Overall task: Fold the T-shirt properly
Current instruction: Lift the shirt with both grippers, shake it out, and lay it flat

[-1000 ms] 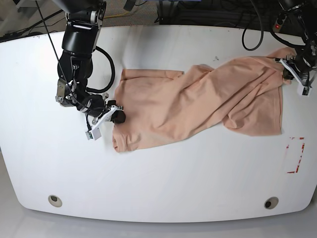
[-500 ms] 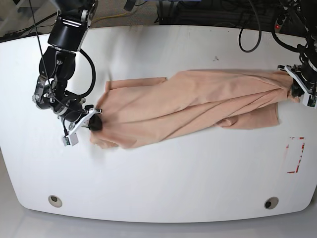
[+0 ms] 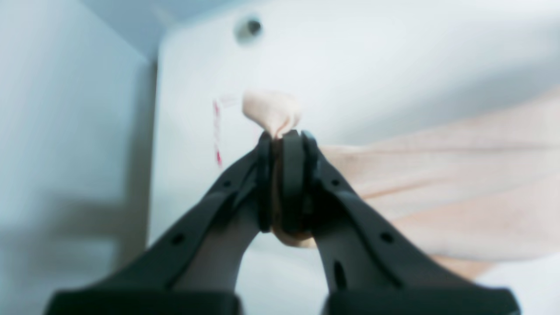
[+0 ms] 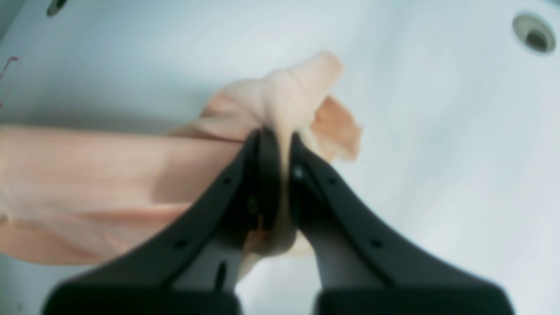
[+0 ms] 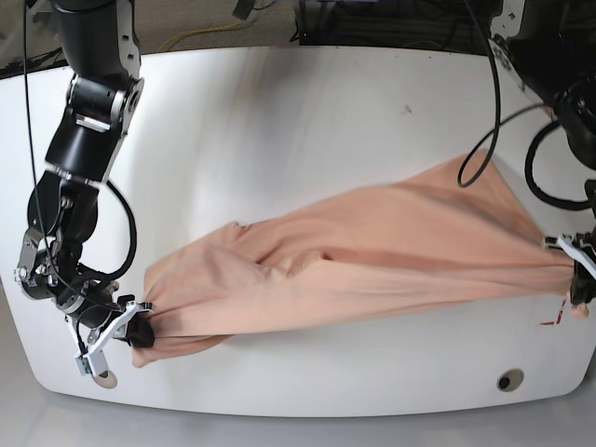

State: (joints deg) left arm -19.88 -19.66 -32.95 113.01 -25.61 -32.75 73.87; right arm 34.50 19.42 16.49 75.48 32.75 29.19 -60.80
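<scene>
Now stretched far wider than half a second ago: T-shirt (image 5: pixel 372 251) pulled taut in a long band across the front part of the white table (image 5: pixel 307 102), having been nearer mid-table and more slack before. Both arms shifted toward the front edge since then.

Right gripper (image 5: pixel 140 332) down at the near corner on the base view's left, clamped tight on a bunched end of the shirt. From its wrist camera, black fingers (image 4: pixel 262 175) nearly meeting, with a twisted knot of salmon-pink T-shirt (image 4: pixel 288 96) squeezed up between them.

Left gripper (image 5: pixel 579 273) at the base view's far right, likewise pinched closed on the opposite end. From its wrist view, fingers (image 3: pixel 293 183) pressed together on a small tuft of T-shirt (image 3: pixel 271 109), cloth fanning away to the right.

Partly cut off by the frame edge: left gripper in the base view. Both wrist pictures soft and blurred, fabric detail hard to read. Which part of the shirt each end belongs to, impossible to tell.

Nearby: red marking (image 5: pixel 557 314) just beside the left gripper, round holes (image 5: pixel 508 380) along the front table edge, black cables (image 5: pixel 484 112) looping above the shirt.
</scene>
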